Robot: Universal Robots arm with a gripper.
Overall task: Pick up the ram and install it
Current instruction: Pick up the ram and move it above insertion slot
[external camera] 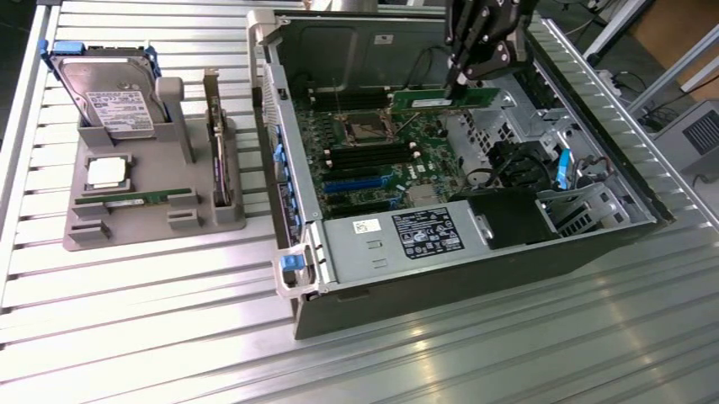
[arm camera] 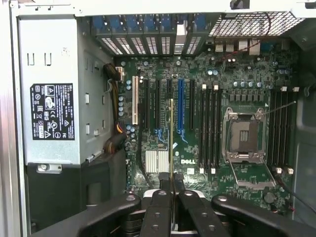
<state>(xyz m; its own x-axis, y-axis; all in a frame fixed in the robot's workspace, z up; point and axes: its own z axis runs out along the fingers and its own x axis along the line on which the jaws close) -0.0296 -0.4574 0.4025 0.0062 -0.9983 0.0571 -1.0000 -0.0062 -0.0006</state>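
My gripper [external camera: 460, 82] hangs over the open computer case [external camera: 295, 181], shut on the ram [external camera: 445, 101], a long narrow green board held level above the motherboard [external camera: 376, 164]. In the wrist view the ram [arm camera: 171, 140] appears edge-on as a thin line running out from between the black fingers [arm camera: 160, 197] of my gripper [arm camera: 171, 181]. It hovers above the expansion slots near the blue slot [arm camera: 180, 111]. Black memory slots [arm camera: 210, 128] lie beside the empty processor socket [arm camera: 245, 136], with more [arm camera: 279, 128] on its other side.
On the exterior view's left a grey holder [external camera: 90, 231] carries a hard drive [external camera: 107, 97], a square silver processor [external camera: 107, 171], a card standing on edge [external camera: 217, 151] and a narrow green strip [external camera: 135, 199]. Inside the case are the power supply [external camera: 410, 236] and cables [external camera: 511, 164].
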